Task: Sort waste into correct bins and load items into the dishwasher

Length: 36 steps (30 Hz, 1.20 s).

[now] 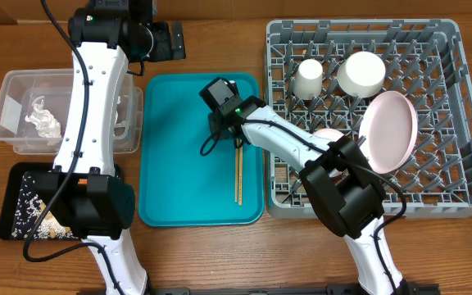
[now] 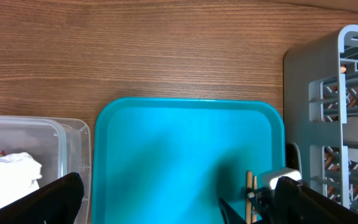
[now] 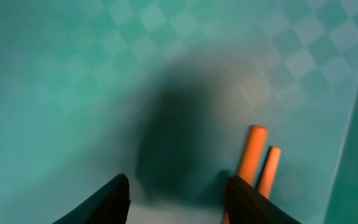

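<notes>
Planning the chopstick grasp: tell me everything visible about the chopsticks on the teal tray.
The chopsticks are two thin sticks, wooden by look, tan-orange, with blunt round ends. They lie flat, side by side and parallel, on the teal tray near its right edge, along its long side. One end of the pair sits below the right end effector, beside one finger rather than between the open fingers; contact cannot be told.
</notes>
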Available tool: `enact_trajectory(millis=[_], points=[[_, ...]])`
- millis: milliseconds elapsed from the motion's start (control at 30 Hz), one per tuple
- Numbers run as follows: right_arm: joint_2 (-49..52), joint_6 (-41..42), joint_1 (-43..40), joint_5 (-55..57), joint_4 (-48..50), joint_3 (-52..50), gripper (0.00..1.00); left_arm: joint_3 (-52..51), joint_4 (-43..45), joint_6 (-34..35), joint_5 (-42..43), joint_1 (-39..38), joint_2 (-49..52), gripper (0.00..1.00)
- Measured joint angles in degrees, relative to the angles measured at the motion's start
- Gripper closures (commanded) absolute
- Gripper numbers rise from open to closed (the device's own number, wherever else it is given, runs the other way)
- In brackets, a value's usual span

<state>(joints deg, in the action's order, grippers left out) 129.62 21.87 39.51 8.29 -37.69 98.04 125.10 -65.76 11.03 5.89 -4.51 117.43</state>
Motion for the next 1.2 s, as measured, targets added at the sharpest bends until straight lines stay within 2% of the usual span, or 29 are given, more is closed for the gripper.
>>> enact_trajectory(millis=[167, 300, 667, 800, 900, 1200], points=[[0.5, 0.2, -1.1, 0.3, -0.5, -0.1, 0.48, 0.0, 0.0, 0.0, 0.0, 0.0, 0.0, 0.00], [0.5, 0.3, -2.9, 0.2, -0.5, -0.1, 0.40, 0.0, 0.0, 0.0, 0.0, 0.0, 0.0, 0.00], [0.5, 0.4, -3.9, -0.6, -0.7, 0.7, 0.39, 0.0, 0.0, 0.0, 0.0, 0.0, 0.0, 0.00], [0.3, 0.5, -3.9, -0.7, -0.9, 0.9, 0.27, 0.0, 0.0, 0.0, 0.0, 0.0, 0.0, 0.00], [-0.5, 0.5, -3.9, -1.9, -1.0, 1.2, 0.25, 0.0, 0.0, 0.0, 0.0, 0.0, 0.0, 0.00], [-5.7, 0.6, -3.9, -3.9, -13.2, 2.8, 0.27, 0.0, 0.0, 0.0, -0.2, 0.0, 0.0, 0.00]])
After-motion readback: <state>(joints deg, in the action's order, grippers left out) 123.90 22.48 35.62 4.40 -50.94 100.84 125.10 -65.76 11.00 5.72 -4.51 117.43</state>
